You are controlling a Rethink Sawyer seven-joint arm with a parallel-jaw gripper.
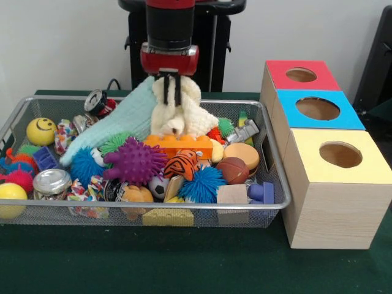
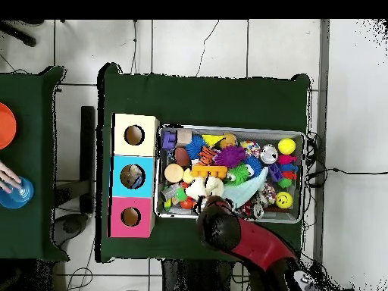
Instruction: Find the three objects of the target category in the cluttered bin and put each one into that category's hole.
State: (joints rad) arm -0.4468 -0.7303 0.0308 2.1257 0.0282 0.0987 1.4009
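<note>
Near edge of the wire bin point(image 1: 184, 211): toys piled. At its 12 o'clock, the hand point(image 1: 170, 86) is clamped on a cream fuzzy cloth point(image 1: 180, 116). At 3 o'clock stand yellow, blue, red hole boxes point(image 1: 331, 159) on the bench

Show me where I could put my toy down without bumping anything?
The green table is bare in front of the wire bin, between its front edge and the table's near edge. In the overhead view there is another bare strip beyond the bin and the three boxes. Inside the bin it is crowded everywhere, and the hand is down on the cream cloth.
</note>
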